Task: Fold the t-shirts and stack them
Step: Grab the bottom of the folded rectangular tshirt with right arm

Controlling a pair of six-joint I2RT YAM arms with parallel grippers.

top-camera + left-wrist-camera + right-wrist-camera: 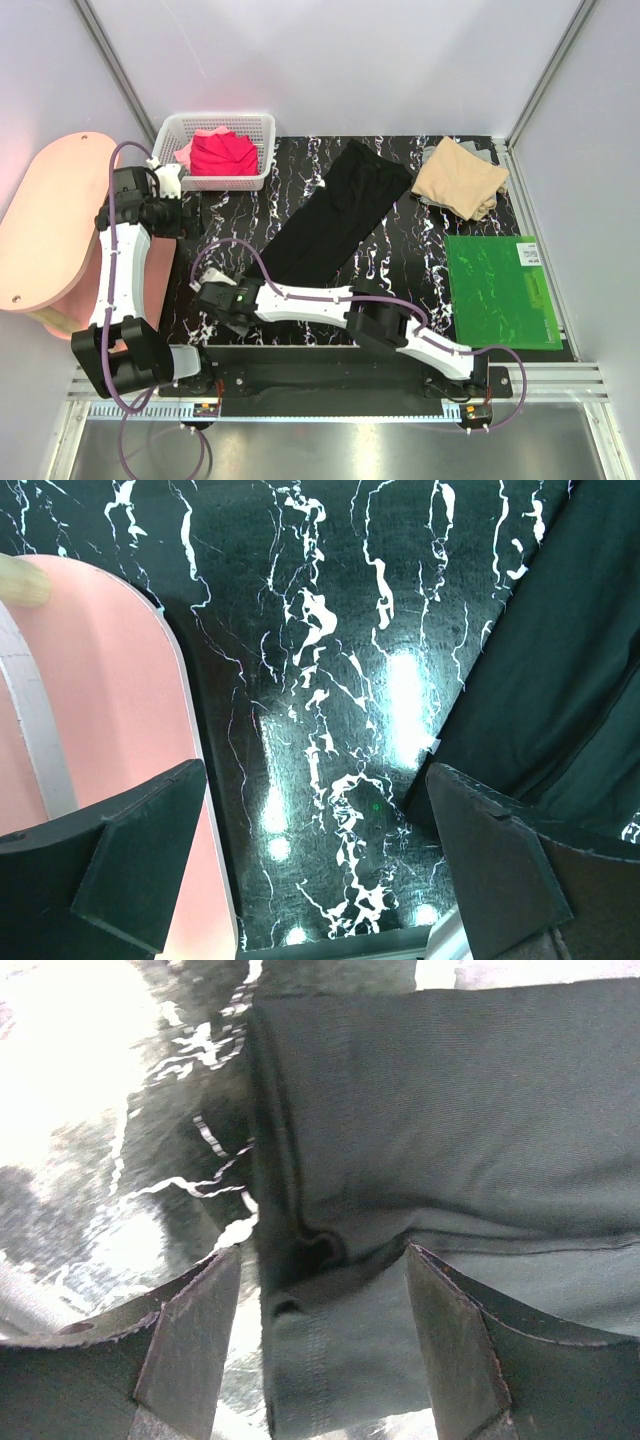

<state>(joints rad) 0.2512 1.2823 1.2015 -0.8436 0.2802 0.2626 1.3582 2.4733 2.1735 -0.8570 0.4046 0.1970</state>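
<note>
Long black t-shirt (pixel 340 215) laid diagonally across the desk (pixel 400 265), far right to near left. Right hand (pixel 320 1350) at its near-left hem, fingers apart on either side of the cloth. Left hand (pixel 318 865) apart too, empty, above bare desk just left of the shirt. Folded tan t-shirt (pixel 460 178) far right; red t-shirt (pixel 222 153) in the basket (pixel 215 183), far left.
</note>
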